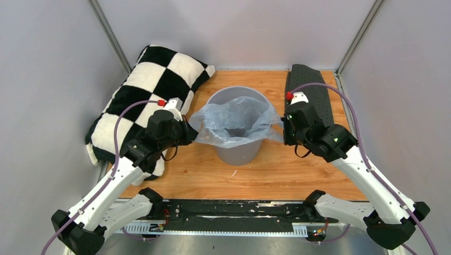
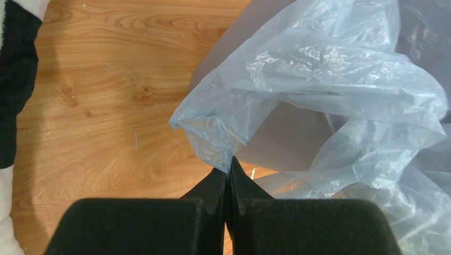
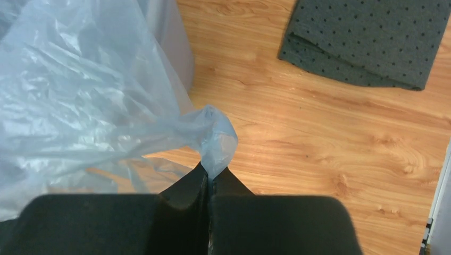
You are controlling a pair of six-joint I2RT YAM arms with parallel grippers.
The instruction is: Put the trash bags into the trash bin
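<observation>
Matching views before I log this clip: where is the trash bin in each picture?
Top external: the trash bin stands at the centre of the table, between the two arms.
Left wrist: its grey wall shows in the middle and upper right, mostly behind plastic.
Right wrist: its wall runs along the top edge, left of centre.
Shared landmark: the pale blue trash bag spread over the bin's mouth, visible in all three views.

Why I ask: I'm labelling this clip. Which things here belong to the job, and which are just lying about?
Job: trash bag, trash bin, left fingers and right fingers, each shut on a corner of the bag.
Lying about: checkered pillow, dark dotted cloth.
</observation>
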